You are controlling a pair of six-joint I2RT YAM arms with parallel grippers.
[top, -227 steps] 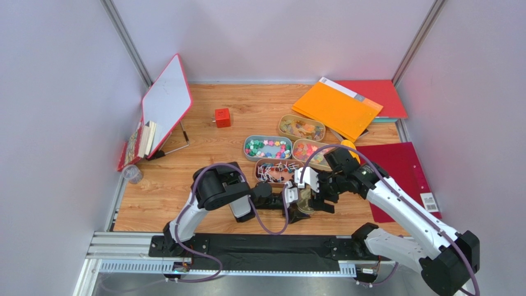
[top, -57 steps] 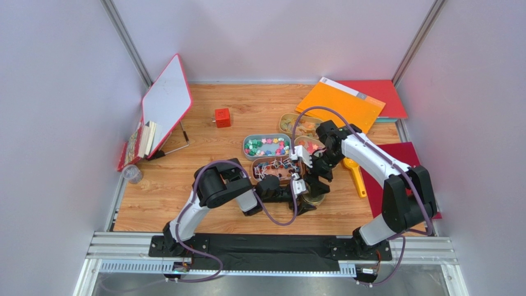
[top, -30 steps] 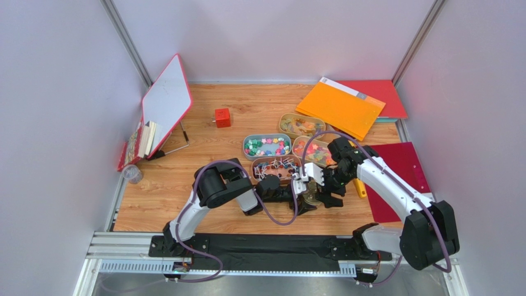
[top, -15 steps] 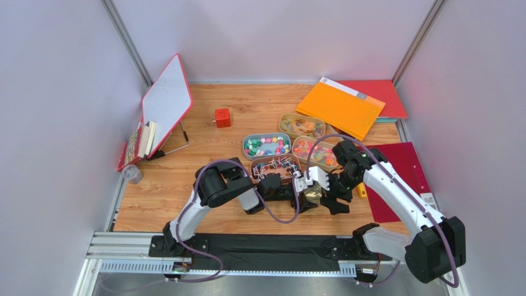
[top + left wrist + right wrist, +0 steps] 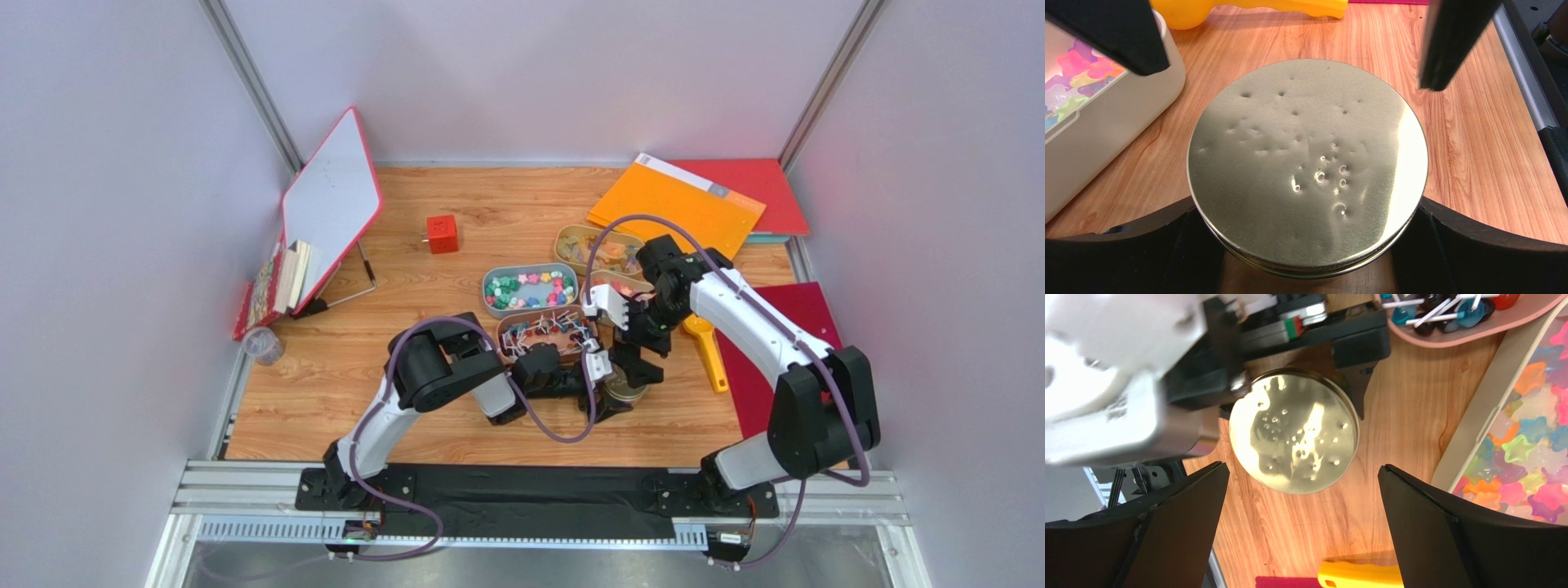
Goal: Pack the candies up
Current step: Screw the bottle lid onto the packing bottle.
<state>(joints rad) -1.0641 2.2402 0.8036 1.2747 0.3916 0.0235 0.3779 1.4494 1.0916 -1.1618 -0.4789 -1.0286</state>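
Observation:
A jar with a round gold lid [image 5: 1308, 159] stands on the wooden table near the front, and my left gripper [image 5: 1308, 211] is shut on its body from both sides. My right gripper [image 5: 1303, 471] hovers open above the lid [image 5: 1293, 432], its fingers [image 5: 1453, 37] wide apart and clear of it. In the top view both grippers meet at the jar [image 5: 620, 392]. The candies lie in oval trays behind it: star gummies [image 5: 1530, 471], stick sweets [image 5: 1444, 309] and coloured bits [image 5: 530, 292]. Two further trays are partly hidden by my right arm.
A yellow scoop [image 5: 702, 343] lies right of the jar, beside a red folder [image 5: 797, 331]. An orange folder [image 5: 669, 214] sits at the back right. A red cube [image 5: 443, 233] and a leaning whiteboard [image 5: 329, 208] are at the back left.
My right gripper has opened wider and moved a little toward the back, above the jar's lid. The left gripper and the jar have moved a little sideways.

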